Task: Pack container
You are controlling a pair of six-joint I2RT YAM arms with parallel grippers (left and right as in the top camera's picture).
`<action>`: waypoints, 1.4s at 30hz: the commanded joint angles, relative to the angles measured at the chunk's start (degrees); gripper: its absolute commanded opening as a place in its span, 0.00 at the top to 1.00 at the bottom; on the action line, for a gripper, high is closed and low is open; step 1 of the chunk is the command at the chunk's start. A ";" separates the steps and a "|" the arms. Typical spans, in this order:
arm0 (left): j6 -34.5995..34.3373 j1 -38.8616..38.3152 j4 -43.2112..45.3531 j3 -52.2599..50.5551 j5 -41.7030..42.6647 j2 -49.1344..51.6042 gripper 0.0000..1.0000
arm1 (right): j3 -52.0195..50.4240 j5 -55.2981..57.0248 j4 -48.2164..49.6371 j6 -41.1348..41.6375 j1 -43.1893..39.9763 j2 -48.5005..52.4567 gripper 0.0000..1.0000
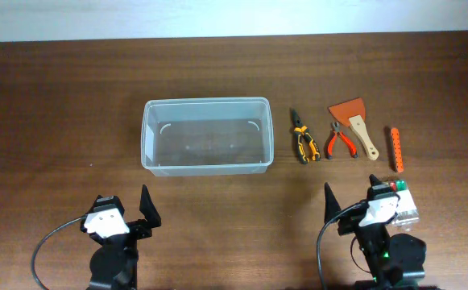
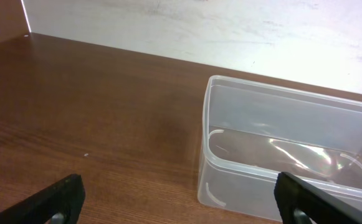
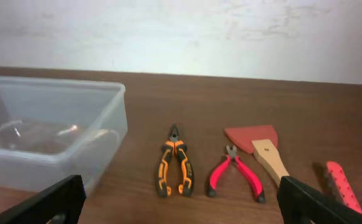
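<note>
The clear plastic container (image 1: 205, 134) stands empty at the table's middle; it also shows in the left wrist view (image 2: 293, 149) and the right wrist view (image 3: 43, 130). To its right lie orange-black pliers (image 1: 301, 136) (image 3: 175, 163), red pliers (image 1: 341, 141) (image 3: 233, 172), a wooden-handled scraper with a red-orange blade (image 1: 356, 122) (image 3: 263, 148) and an orange bit holder (image 1: 395, 148) (image 3: 342, 186). My left gripper (image 1: 123, 211) (image 2: 181, 205) is open and empty near the front edge. My right gripper (image 1: 351, 200) (image 3: 181, 205) is open and empty, in front of the tools.
A small clear case of coloured bits (image 1: 404, 201) lies by the right gripper at the front right. A pale wall (image 3: 181, 31) runs behind the table's far edge.
</note>
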 commanded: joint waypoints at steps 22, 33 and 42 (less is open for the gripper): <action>0.50 -0.24 -0.09 -0.17 -0.20 -0.17 0.01 | 80.96 -5.35 -45.44 3.43 -0.46 93.83 0.01; 0.50 -0.24 -0.09 -0.15 -0.20 -0.17 0.01 | 80.94 -5.29 -46.34 -2.97 0.11 104.24 0.42; 0.50 -0.24 -0.09 -0.17 -0.20 -0.17 0.01 | 80.78 6.49 -47.17 -9.57 4.83 104.48 0.43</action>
